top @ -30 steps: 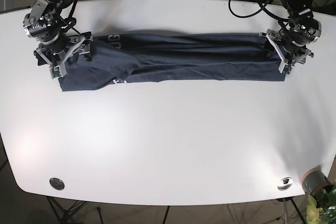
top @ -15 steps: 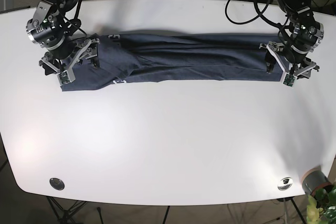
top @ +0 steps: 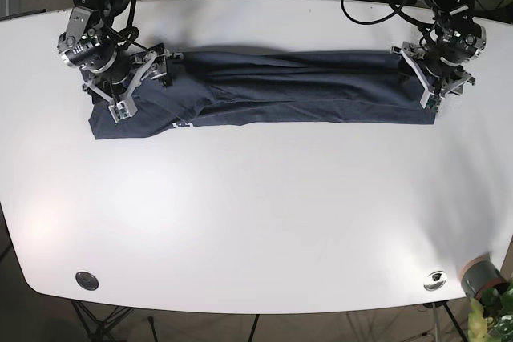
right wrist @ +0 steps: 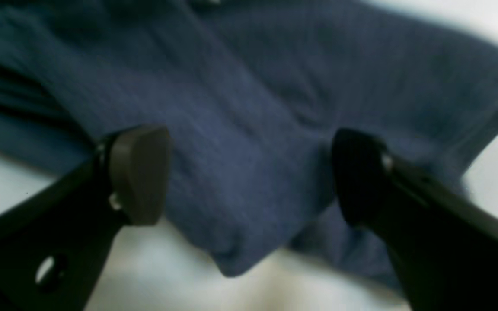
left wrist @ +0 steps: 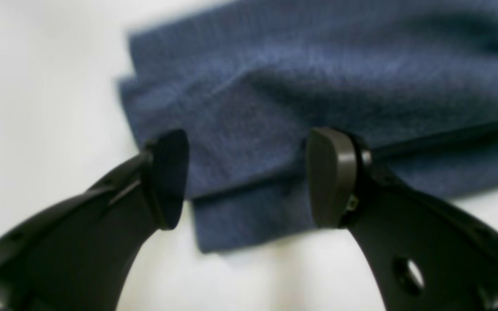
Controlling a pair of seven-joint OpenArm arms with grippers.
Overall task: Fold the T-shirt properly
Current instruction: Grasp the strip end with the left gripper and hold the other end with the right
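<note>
Navy T-shirt is lying as one long band across the worktop, running straight from my right hand to my left hand. Both are hanging open over opposite ends, gripping nothing.

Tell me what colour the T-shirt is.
The T-shirt is plain dark navy blue with small white lettering; the base view shows it best.
</note>
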